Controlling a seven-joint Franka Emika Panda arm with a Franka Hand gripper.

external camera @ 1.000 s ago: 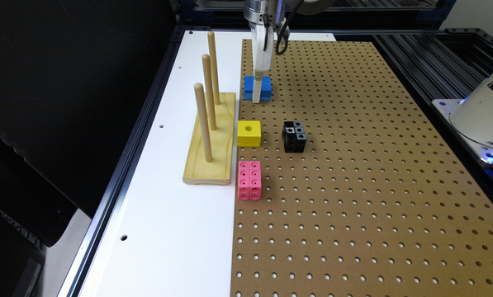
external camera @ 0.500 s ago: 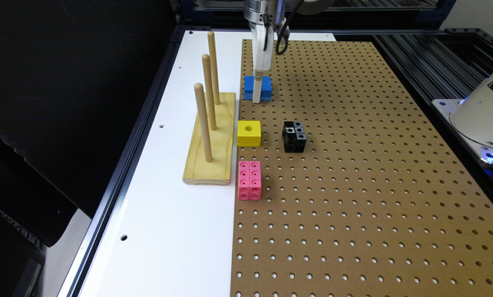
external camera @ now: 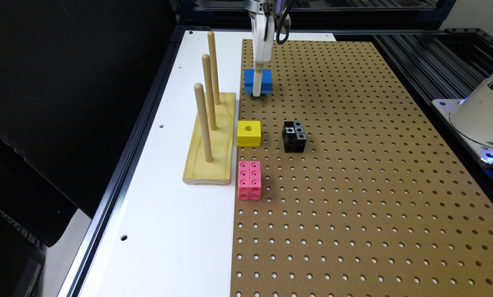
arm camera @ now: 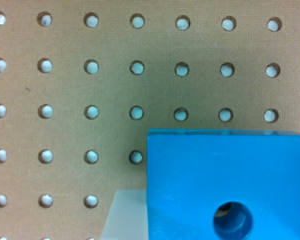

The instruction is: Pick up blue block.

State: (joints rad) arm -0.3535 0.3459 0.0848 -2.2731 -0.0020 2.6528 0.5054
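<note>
Blue block (external camera: 258, 81) hangs just above the brown pegboard (external camera: 353, 185) at the far end, beyond the yellow block (external camera: 248, 133), as the white gripper (external camera: 257, 93) holds it. From the wrist, one pale finger (arm camera: 124, 215) presses its side; it's pinched.

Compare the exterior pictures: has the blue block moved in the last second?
Yes. The blue block has moved up a little with the gripper, off the board.
</note>
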